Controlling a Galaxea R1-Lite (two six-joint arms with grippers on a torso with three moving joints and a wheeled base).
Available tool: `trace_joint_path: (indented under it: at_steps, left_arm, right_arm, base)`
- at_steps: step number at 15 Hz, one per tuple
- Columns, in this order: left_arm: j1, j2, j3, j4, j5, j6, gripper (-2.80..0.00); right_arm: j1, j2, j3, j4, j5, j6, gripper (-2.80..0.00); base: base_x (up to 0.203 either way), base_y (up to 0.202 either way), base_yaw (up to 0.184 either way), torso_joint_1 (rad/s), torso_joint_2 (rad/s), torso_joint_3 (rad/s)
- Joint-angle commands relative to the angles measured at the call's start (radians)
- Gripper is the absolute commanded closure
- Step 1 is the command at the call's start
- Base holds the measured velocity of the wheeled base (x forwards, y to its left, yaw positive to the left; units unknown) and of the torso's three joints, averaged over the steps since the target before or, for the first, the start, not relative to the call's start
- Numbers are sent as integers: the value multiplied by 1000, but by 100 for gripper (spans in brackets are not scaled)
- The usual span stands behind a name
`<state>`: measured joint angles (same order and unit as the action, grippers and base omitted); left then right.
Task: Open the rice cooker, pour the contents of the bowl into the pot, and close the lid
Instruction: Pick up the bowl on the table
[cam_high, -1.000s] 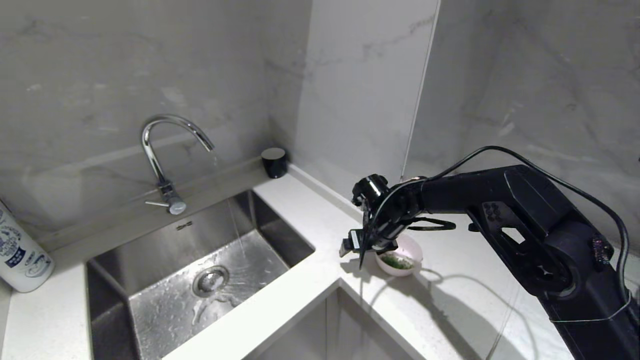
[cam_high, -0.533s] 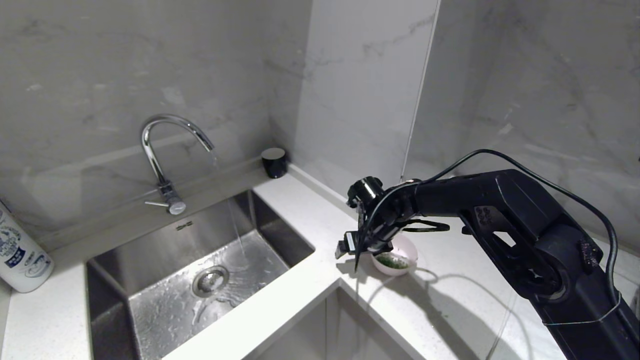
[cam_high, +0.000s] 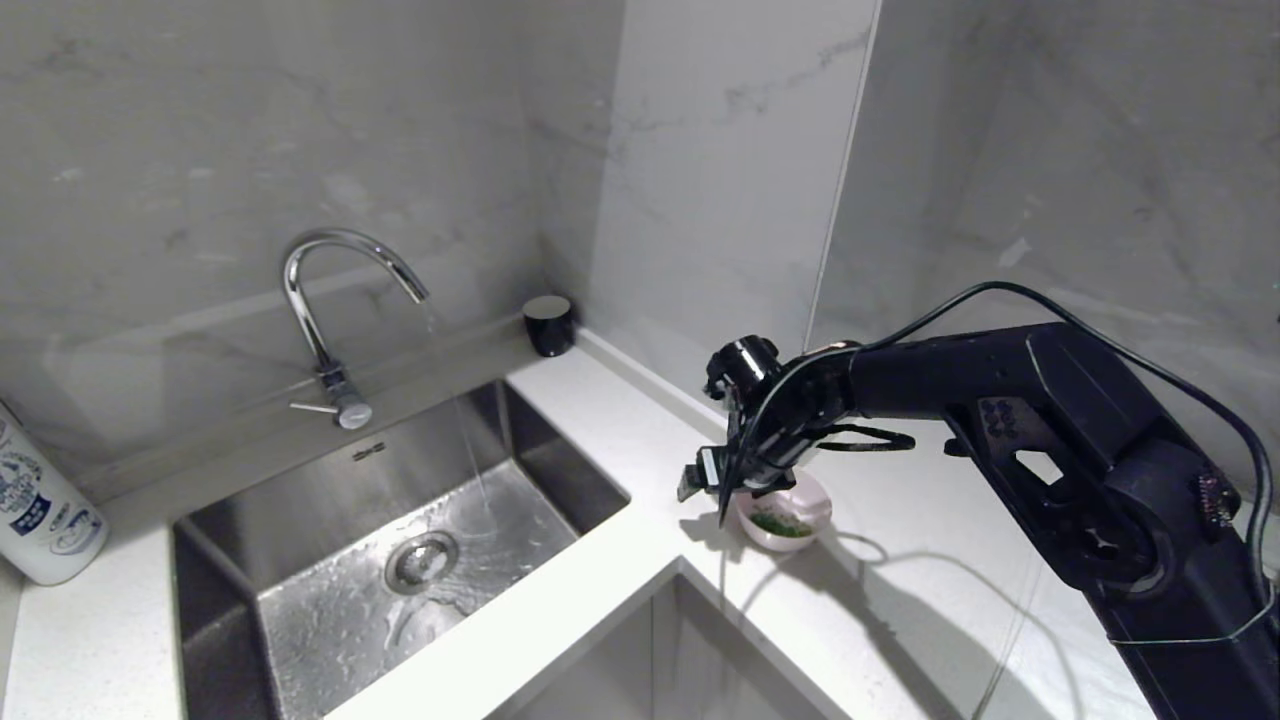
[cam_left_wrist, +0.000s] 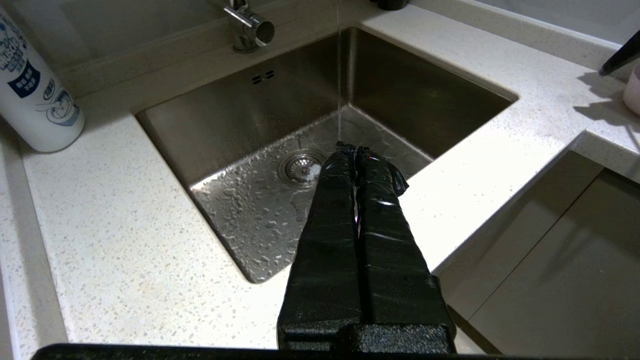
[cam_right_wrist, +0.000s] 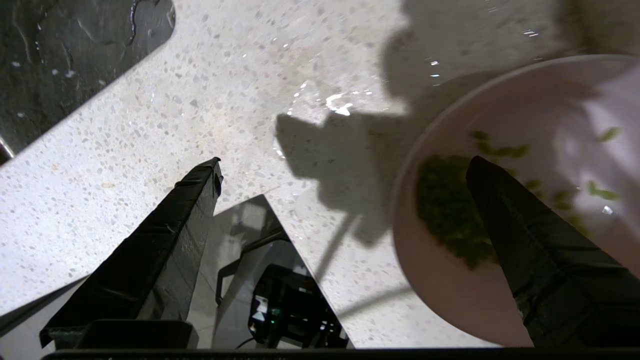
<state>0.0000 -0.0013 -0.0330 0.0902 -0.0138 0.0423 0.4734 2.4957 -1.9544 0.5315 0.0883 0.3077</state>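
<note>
Pale pink bowl (cam_high: 795, 515) (green bits (cam_high: 778, 523)), white speckled counter (cam_high: 620, 590)

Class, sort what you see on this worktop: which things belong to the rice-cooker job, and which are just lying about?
Belongs to the job:
bowl
green bits in it
right end effector, open, astride the bowl's rim

Just lying about:
sink
running tap
black cup
white bottle
left end effector, shut, idle

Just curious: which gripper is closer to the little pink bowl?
Right. The right gripper hangs open at the bowl rim; the left gripper, shut, is off by the sink.
</note>
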Motion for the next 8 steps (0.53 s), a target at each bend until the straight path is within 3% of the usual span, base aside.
trace_joint_path:
  at_steps: [1,7,8]
  left_arm:
    - [0,-3,0,0,0,1,0]
    - [0,-3,-1,0,0,-1,0]
    - [0,-3,-1,0,0,-1,0]
  right_arm:
    - [-23,-66,12,5,2,2,-280]
    - [-29,-304,210,0,3,-6,-280]
    - [-27,-356,256,-1,5,-7,-192]
  base:
    - [0,0,0,0,0,0]
    - [0,0,0,0,0,0]
    - [0,0,0,0,0,0]
